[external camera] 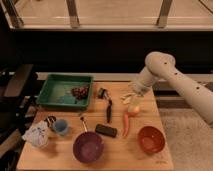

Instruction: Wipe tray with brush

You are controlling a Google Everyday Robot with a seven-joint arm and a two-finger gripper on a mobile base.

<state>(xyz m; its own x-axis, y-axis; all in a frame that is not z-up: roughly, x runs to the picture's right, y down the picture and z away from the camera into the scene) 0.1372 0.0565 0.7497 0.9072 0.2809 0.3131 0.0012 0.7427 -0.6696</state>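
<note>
The green tray [55,92] sits at the back left of the wooden table, with a dark reddish clump [80,92] inside its right end. The slim black brush [108,109] lies on the table right of the tray, between it and the orange carrot [125,125]. My gripper [131,98] hangs from the white arm [165,75] at the back right, high above the table, about a hand's width right of the brush. It holds nothing that I can see.
A short black block [106,130] lies in front of the brush. A purple bowl [88,147] and an orange bowl [151,139] stand near the front edge. A small blue cup [61,126], a metal-handled utensil [82,123] and a crumpled white bag [37,135] are at the left.
</note>
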